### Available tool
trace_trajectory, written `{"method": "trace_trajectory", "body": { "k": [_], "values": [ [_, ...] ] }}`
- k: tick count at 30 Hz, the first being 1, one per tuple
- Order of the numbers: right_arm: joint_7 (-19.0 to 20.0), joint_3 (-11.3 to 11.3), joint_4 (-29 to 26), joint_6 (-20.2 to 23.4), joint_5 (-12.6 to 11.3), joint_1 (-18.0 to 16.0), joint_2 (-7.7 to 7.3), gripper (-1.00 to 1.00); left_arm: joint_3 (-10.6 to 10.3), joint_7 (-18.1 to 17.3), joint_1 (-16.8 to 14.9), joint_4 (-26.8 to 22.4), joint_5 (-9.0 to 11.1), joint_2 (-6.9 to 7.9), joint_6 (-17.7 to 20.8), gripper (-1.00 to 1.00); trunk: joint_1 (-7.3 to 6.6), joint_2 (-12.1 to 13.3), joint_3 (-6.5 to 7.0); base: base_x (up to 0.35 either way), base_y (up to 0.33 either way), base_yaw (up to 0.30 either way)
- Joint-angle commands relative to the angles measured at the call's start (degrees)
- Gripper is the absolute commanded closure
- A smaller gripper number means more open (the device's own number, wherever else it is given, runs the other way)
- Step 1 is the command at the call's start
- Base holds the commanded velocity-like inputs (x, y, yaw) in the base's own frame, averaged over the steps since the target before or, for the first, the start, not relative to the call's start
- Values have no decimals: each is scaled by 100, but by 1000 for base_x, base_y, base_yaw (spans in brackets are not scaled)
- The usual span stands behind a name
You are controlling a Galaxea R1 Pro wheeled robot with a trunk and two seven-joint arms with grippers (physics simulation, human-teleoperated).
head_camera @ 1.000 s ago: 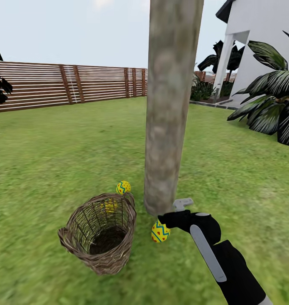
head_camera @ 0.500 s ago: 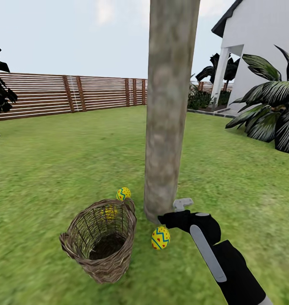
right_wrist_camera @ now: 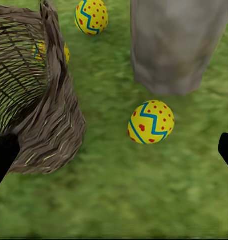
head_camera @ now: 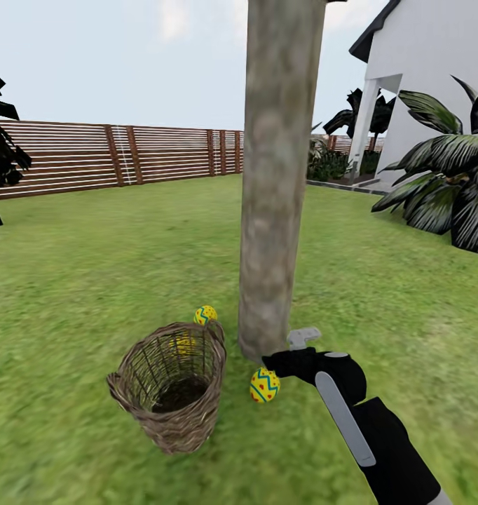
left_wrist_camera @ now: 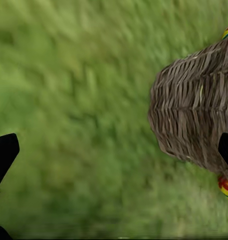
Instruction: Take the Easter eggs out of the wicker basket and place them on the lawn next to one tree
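Note:
The tree (head_camera: pixel 274 210) rises as a thick pale trunk mid-lawn, with the wicker basket (head_camera: pixel 170 393) upright just left of its base. One Easter egg (head_camera: pixel 264 385) lies on the grass at the trunk's foot, right below my right gripper (head_camera: pixel 272 366). In the right wrist view this egg (right_wrist_camera: pixel 151 122) sits on the grass between the wide-apart fingers of the open gripper (right_wrist_camera: pixel 114 152). A second egg (head_camera: pixel 205 315) rests behind the basket near the trunk. Yellow of a third egg (head_camera: pixel 183 344) shows through the weave; whether it is inside, I cannot tell. My left gripper (left_wrist_camera: pixel 114 152) is open, beside the basket (left_wrist_camera: pixel 194 110).
A brown slatted fence (head_camera: pixel 113 154) closes the far side of the lawn (head_camera: pixel 92 280). A white house (head_camera: pixel 435 84) and dark palm-like plants (head_camera: pixel 449 189) stand at the right. Open grass spreads left of the basket and right of the trunk.
The whole head view has shifted a little, so the camera moved. The egg under my right gripper has gone from showing lower on the grass to showing up against the fingertips again.

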Motion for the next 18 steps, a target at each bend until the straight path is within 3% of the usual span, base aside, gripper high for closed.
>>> {"method": "trace_trajectory", "body": {
  "k": [1,11,15,18],
  "values": [
    [-59,8,-3,3,-56,-3,-5,-100,3,3,0,-2,27,1,28,-100,-4,-2,-4,-318,0,0],
    [-62,0,2,-72,-55,74,-11,-100,-21,1,-4,3,25,-3,25,-100,-4,-2,-4,-331,0,0],
    [-92,-2,3,-121,-50,216,-15,-100,-187,17,-4,4,22,2,13,-100,-4,-2,-4,-341,0,0],
    [-107,-1,20,-196,-46,512,-27,-100,-332,9,-10,-16,28,16,-68,-100,-4,-2,-4,-342,0,0]
  ]
}}
